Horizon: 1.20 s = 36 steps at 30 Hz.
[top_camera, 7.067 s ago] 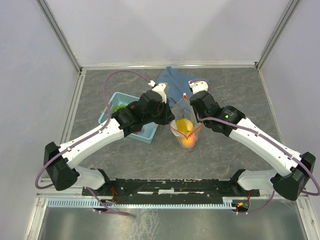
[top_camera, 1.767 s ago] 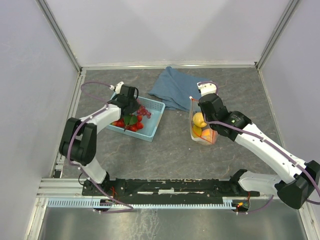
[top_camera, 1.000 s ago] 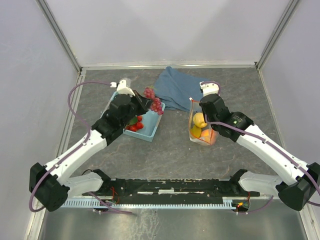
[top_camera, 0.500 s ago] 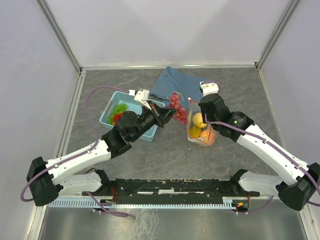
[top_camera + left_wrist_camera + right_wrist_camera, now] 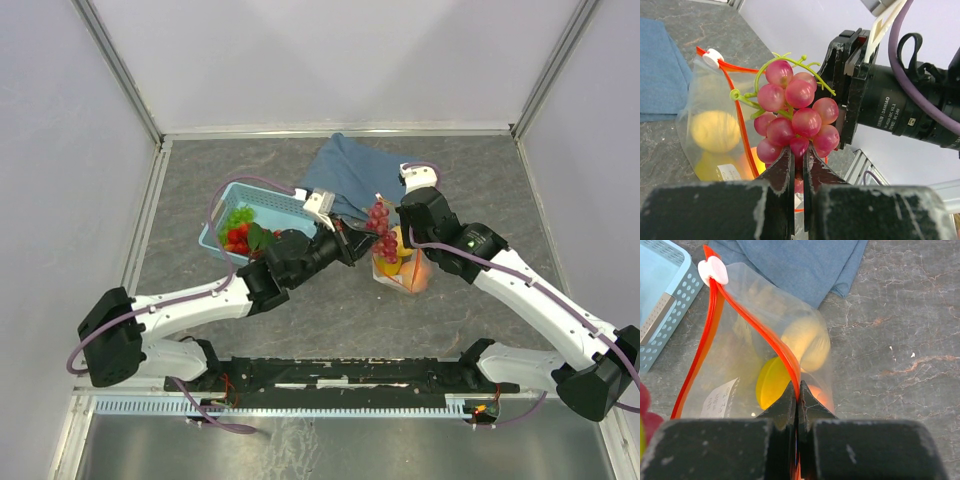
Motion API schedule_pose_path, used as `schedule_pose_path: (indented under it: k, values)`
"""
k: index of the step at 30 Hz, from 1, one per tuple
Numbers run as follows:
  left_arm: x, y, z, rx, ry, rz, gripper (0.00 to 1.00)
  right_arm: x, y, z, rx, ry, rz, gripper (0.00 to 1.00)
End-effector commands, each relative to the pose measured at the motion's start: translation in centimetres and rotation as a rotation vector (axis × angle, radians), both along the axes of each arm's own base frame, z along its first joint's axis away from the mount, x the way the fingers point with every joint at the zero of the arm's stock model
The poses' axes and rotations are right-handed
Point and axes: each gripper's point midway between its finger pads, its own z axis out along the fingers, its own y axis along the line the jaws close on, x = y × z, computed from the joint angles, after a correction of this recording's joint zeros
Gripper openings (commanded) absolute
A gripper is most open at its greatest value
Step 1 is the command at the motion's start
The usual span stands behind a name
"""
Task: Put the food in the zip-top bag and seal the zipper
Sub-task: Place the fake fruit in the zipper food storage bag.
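Note:
My left gripper [image 5: 366, 240] [image 5: 797, 150] is shut on a bunch of dark red grapes [image 5: 380, 222] [image 5: 795, 117], held in the air at the mouth of the zip-top bag [image 5: 400, 268] [image 5: 715, 130] [image 5: 740, 355]. My right gripper [image 5: 402, 243] [image 5: 797, 390] is shut on the bag's red-orange zipper [image 5: 752, 322], holding the bag upright with its mouth open. The white slider [image 5: 713, 269] [image 5: 713, 57] sits at the far end. Inside the bag lie yellow fruit [image 5: 771, 382] and an orange peach [image 5: 818, 394].
The light blue basket [image 5: 272, 196] to the left holds red strawberries [image 5: 238, 238] and green pieces [image 5: 238, 215]. A folded blue cloth [image 5: 350, 175] [image 5: 800, 265] lies just behind the bag. White walls and metal rails border the grey table.
My left arm has carried the grapes rightward from above the basket to the bag's mouth. The right gripper has kept hold of the bag's rim.

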Motion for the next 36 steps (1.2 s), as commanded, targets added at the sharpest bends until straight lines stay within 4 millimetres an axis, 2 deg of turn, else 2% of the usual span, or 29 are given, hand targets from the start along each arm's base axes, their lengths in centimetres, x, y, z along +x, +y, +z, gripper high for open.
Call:
schedule_pose_path:
  k: [1,7,13,21,29,36]
  values:
    - [0.5,-0.1,1.1,0.005,-0.073,0.043,0.03,0.8,1.0,2.6,0.087,-0.066,-0.001,0.01]
    - [1.7,-1.1,-2.6,0.183,-0.012,0.073,0.03,0.6,1.7,2.7,0.111,-0.053,0.029,0.01]
    - [1.8,-2.1,-4.9,0.281,0.067,0.06,0.03,0.5,2.1,2.8,0.136,-0.052,0.039,0.01]
    - [3.3,-2.9,-5.3,0.337,0.123,0.123,0.03,0.2,3.9,2.4,0.193,-0.018,0.1,0.02]
    - [6.2,-3.4,-5.9,0.333,0.141,0.245,0.03,-0.4,4.9,2.2,0.24,0.01,0.139,0.02]
    - [8.8,-3.2,-6.5,0.321,0.11,0.371,0.04,-0.8,5.1,1.9,0.252,0.026,0.152,0.02]
